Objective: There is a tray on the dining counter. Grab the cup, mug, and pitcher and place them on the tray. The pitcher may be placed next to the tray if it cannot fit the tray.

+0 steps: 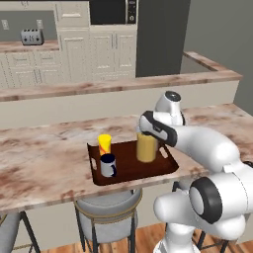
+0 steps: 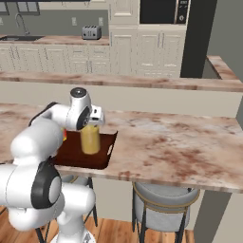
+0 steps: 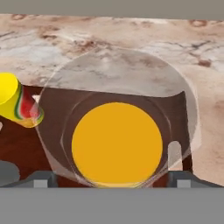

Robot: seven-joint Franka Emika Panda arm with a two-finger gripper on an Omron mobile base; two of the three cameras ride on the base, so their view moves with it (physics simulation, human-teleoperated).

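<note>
The dark reddish-brown tray point(image 1: 170, 164) lies on the dining counter point(image 1: 39, 158) near its front edge. On the tray stand the yellow cup point(image 1: 104, 144) with its red mark, the grey mug point(image 1: 108, 165) and the clear pitcher point(image 1: 146, 147) of yellow-orange liquid. My gripper point(image 1: 149, 134) hangs right over the pitcher's top, open, its fingers spread to either side of the rim. From the hand camera I look straight down into the pitcher point(image 3: 117, 144), with the cup point(image 3: 17, 105) on the left and the tray point(image 3: 52, 109) beneath. From the right side the pitcher point(image 2: 90, 140) stands on the tray point(image 2: 102, 163).
Round grey stools point(image 1: 106, 207) stand under the counter's front edge. A raised ledge point(image 1: 118, 86) runs behind the dining counter. The kitchen wall behind holds white cabinets, a toaster point(image 1: 31, 36) and a microwave point(image 1: 112, 11). Bare stone top point(image 2: 180, 147) stretches to the tray's right.
</note>
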